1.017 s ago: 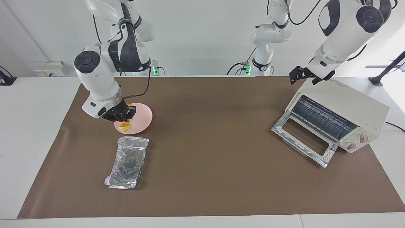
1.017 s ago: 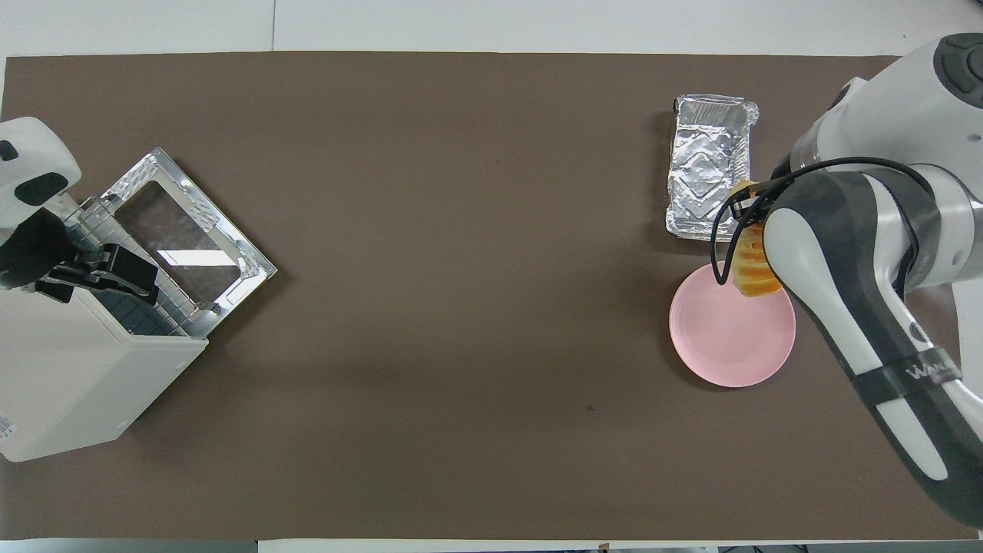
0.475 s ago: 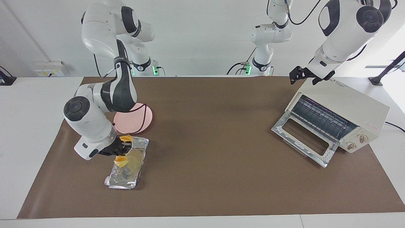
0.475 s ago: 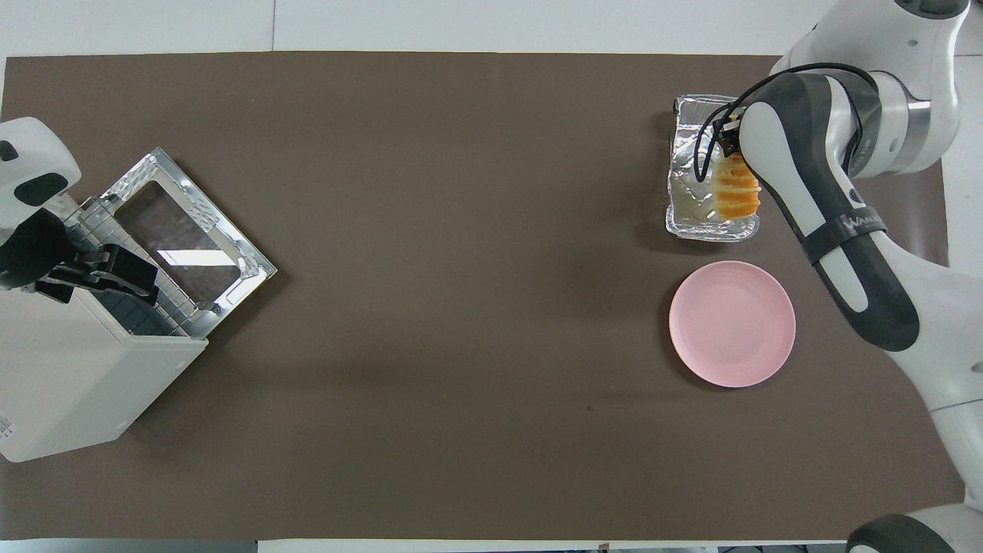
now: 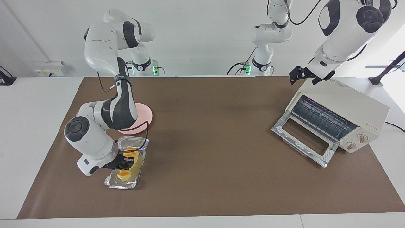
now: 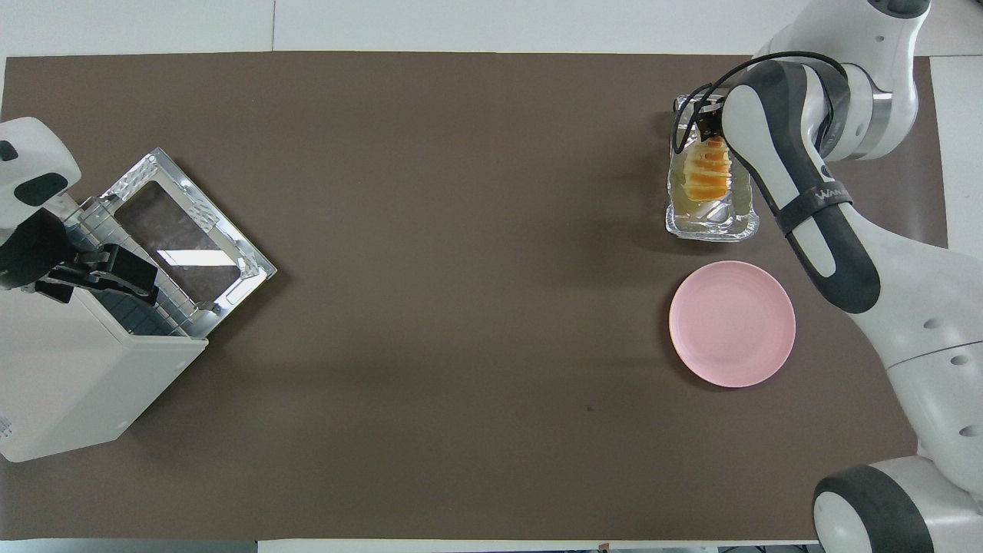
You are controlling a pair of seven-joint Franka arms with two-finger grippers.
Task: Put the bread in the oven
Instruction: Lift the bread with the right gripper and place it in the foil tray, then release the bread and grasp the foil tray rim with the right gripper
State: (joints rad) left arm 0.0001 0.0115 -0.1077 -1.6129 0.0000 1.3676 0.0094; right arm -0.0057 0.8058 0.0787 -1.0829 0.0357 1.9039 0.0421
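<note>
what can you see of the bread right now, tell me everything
The bread is a small elongated loaf, yellow-orange with paler ridges that split it into slice-like segments. It sits low in the crinkled silver foil tray, lengthwise along it, toward the right arm's end of the table and farther from the robots than the pink plate. The right gripper is shut on the bread around its middle. Whether the loaf already rests on the tray floor cannot be told.

Oven (image 6: pixel 77 384) body cut by frame edge
</note>
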